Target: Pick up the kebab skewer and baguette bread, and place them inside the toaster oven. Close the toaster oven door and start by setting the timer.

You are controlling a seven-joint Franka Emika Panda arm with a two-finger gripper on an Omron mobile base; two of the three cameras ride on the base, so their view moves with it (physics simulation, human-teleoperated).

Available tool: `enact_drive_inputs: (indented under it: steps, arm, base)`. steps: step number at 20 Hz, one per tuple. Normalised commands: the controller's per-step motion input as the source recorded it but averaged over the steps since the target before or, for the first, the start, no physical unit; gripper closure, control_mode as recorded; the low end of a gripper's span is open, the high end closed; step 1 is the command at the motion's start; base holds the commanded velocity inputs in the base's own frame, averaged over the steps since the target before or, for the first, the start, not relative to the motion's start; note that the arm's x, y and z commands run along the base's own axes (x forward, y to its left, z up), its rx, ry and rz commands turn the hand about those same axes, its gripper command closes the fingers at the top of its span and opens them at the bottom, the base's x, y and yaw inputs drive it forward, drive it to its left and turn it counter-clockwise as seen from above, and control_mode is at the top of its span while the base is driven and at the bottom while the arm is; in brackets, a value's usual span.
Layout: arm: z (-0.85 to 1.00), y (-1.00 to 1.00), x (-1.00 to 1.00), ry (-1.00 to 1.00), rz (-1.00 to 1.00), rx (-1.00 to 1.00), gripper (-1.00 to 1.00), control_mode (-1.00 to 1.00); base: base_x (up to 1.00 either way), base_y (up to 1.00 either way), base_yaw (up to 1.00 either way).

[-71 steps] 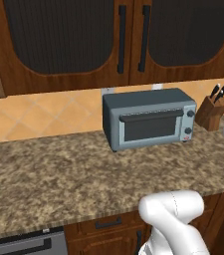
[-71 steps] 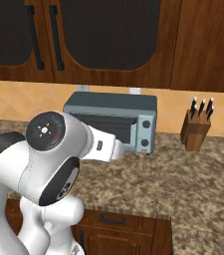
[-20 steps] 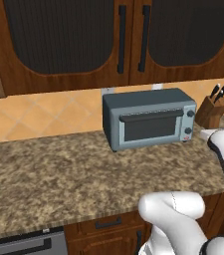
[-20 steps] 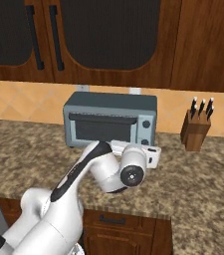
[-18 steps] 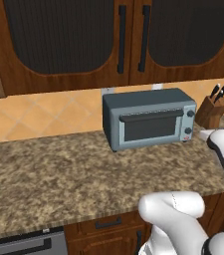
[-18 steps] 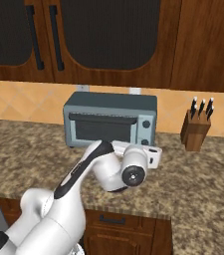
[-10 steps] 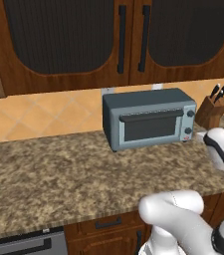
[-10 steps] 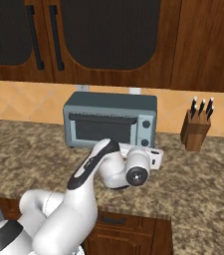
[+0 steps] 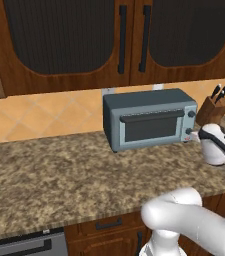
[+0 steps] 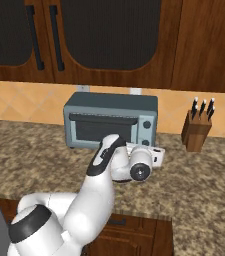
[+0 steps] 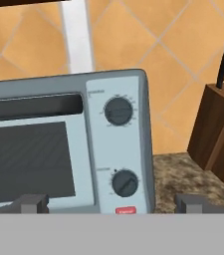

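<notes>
The gripper (image 11: 111, 203) is being held spread wide with nothing between the jaws, its two dark fingertips (image 11: 31, 202) rising at the bottom of the hand view, level with the lower right of the toaster oven (image 9: 149, 118). It is being pointed at the knob panel: an upper knob (image 11: 118, 110), a lower knob (image 11: 125, 183) and a small red button (image 11: 126, 210) below. In the right base view the gripper (image 10: 156, 154) is hovering just in front of the oven's right side, apart from it.

The toaster oven is sitting at the back of the worktop (image 9: 59, 170), against the tiled wall. The toaster oven door (image 9: 150, 126) is being kept shut, its bar handle (image 9: 151, 116) running along the top of the dark glass.

The oven is being judged rigid and heavy, unlikely to slide under a light pull. The handle bar is being judged the right hold for the door: stiff, probably smooth, best pinched across at mid-length. The knobs are being judged small, round and possibly slippery, so a centred pinch is being advised.

The kebab skewer and baguette bread cannot be placed from these views.

Open worktop is lying in front of and left of the oven, giving the door room to swing down. A knife block (image 10: 196, 129) is standing near the oven's right, narrowing room there. Cabinets (image 9: 124, 40) are hanging above.
</notes>
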Motion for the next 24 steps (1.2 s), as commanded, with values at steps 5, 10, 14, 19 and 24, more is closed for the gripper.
enact_drive_inputs:
  steps: [5,10,14,19,24]
  arm:
    - [-0.27,0.00,0.31,0.00,0.00,0.00,-1.00,-1.00]
    - [-0.19,0.00,0.26,0.01,0.00,0.00,-1.00,-1.00]
    - [-0.06,0.00,0.18,0.04,0.00,0.00,-1.00,-1.00]
    - [-0.02,-0.06,0.23,0.01,0.00,0.00,-1.00,-1.00]
    - [-0.05,-0.12,0.23,0.00,0.00,0.00,-1.00,-1.00]
  base:
    - [0.00,0.00,0.00]
    - [0.00,0.00,0.00]
    - [0.00,0.00,0.00]
    - [0.00,0.00,0.00]
    - [0.00,0.00,0.00]
